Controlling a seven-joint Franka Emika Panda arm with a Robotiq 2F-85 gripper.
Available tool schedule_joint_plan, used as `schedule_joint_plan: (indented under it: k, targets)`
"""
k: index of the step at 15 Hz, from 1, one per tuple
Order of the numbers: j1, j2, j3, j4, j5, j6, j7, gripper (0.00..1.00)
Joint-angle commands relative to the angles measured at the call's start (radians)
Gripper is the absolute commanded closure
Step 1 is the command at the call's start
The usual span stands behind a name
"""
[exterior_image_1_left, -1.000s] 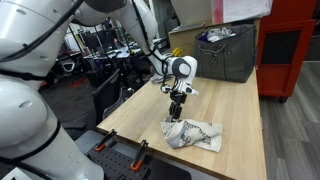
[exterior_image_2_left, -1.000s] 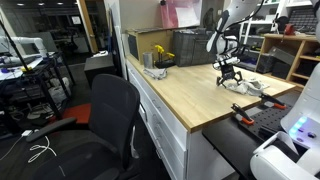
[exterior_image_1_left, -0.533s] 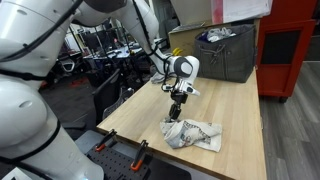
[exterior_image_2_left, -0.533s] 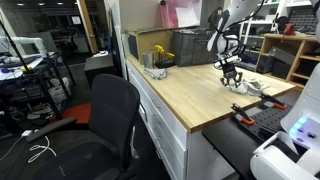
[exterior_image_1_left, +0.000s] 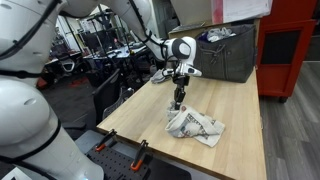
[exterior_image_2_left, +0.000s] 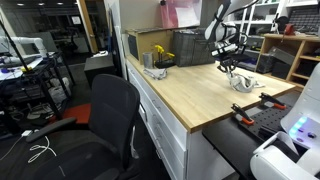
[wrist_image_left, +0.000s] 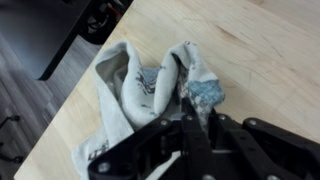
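Observation:
A crumpled white-and-grey patterned cloth (exterior_image_1_left: 196, 127) lies on the light wooden table (exterior_image_1_left: 235, 110), near its front end. In both exterior views my gripper (exterior_image_1_left: 179, 98) hangs just above the cloth's far edge, and a pinched corner is drawn up into it. The wrist view shows the black jaws (wrist_image_left: 196, 118) closed together on a bluish fold of the cloth (wrist_image_left: 140, 85), with the rest bunched to the left. From the side, the gripper (exterior_image_2_left: 232, 68) stands a little above the cloth (exterior_image_2_left: 244, 83).
A dark grey bin (exterior_image_1_left: 228, 52) stands at the table's back end, seen too as the bin (exterior_image_2_left: 195, 47) beside a small yellow item (exterior_image_2_left: 158, 54). Orange-handled clamps (exterior_image_1_left: 137, 152) grip the front edge. An office chair (exterior_image_2_left: 110, 112) stands beside the table.
The jaws have closed on the cloth's edge. The gripper has risen a little, pulling that corner up and shifting the cloth.

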Motion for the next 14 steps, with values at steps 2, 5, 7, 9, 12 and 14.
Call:
schedule_joint_plan:
  k: [2,5,7,9,12,14]
  targets:
    - [0.045,-0.108,0.013,0.027,-0.071,0.061,0.009,0.97]
    - [0.042,-0.160,0.040,0.021,-0.056,0.137,-0.017,0.97]
    - [0.041,-0.188,0.048,0.009,-0.058,0.157,-0.016,0.97]
    - [0.049,-0.201,0.046,0.003,-0.076,0.163,-0.005,0.97]
    - [0.060,-0.214,0.042,-0.007,-0.107,0.165,0.015,0.97]
    - [0.073,-0.215,0.029,-0.005,-0.153,0.157,0.054,0.97]
